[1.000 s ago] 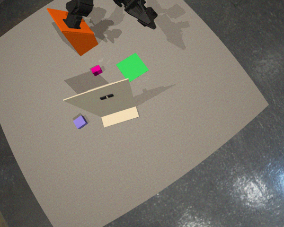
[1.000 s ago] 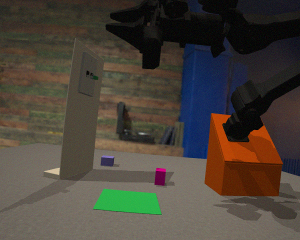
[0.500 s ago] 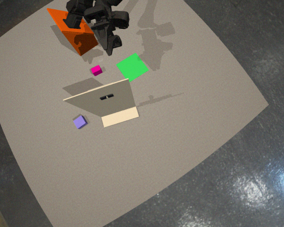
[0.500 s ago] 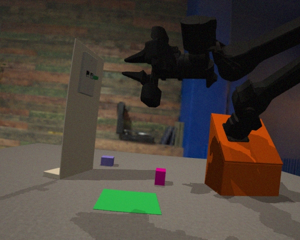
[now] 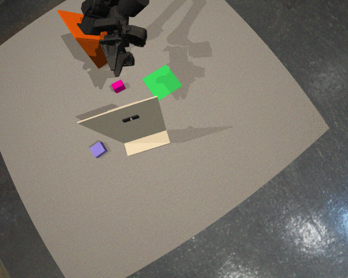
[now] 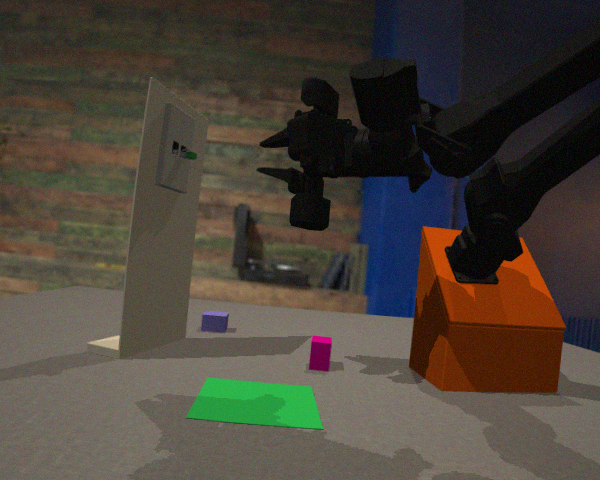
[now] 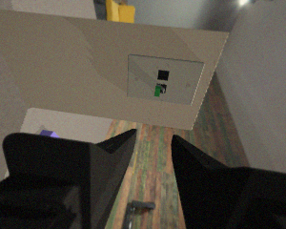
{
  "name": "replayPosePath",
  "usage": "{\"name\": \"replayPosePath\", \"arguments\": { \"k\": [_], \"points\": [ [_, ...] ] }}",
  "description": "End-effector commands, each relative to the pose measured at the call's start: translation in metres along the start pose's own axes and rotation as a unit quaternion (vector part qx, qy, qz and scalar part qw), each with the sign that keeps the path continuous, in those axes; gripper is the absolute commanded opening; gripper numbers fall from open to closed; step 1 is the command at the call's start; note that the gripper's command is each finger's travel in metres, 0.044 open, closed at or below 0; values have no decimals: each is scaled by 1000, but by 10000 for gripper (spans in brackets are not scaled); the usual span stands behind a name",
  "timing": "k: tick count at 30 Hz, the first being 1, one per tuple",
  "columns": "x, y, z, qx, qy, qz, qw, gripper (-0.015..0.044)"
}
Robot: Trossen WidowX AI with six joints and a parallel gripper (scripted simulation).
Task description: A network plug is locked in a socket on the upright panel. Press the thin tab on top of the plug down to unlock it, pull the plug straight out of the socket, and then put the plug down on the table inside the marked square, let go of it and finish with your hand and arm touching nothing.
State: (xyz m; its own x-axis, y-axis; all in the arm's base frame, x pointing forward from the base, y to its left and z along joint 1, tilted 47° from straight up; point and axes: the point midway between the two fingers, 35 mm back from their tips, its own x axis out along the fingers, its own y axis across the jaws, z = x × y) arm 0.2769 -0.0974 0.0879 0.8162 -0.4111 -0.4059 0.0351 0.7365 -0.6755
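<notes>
The small green plug (image 6: 190,155) (image 7: 157,92) sits in one of two dark openings of the pale faceplate (image 6: 169,173) (image 7: 182,86) on the upright beige panel (image 5: 108,128) (image 6: 155,268) (image 7: 76,62). The other opening is empty. The plug's thin tab is too small to make out. My gripper (image 6: 259,157) (image 7: 153,136) is partly open, with nothing between its fingers. It is in the air in front of the panel, well short of the plug, with one finger above the other in the exterior view. The marked square (image 5: 154,88) (image 6: 212,410) is bright green and lies flat on the table.
A magenta block (image 5: 118,86) (image 6: 320,353) stands on the table between the orange arm base (image 5: 91,52) (image 6: 496,356) and the panel. A purple block (image 5: 98,149) (image 6: 215,321) (image 7: 49,134) lies beyond the panel's side edge. The panel's foot (image 5: 147,143) (image 6: 104,346) extends behind it.
</notes>
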Motion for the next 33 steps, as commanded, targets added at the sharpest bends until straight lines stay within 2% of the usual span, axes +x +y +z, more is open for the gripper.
{"name": "replayPosePath", "arguments": {
  "k": [1, 18, 33],
  "points": [
    [8, -4, 5, -2, -1, -5, 1000, 156],
    [49, -2, 14, -1, -2, -5, 1000, 156],
    [64, -3, 19, -1, -2, -5, 1000, 156]
  ]
}}
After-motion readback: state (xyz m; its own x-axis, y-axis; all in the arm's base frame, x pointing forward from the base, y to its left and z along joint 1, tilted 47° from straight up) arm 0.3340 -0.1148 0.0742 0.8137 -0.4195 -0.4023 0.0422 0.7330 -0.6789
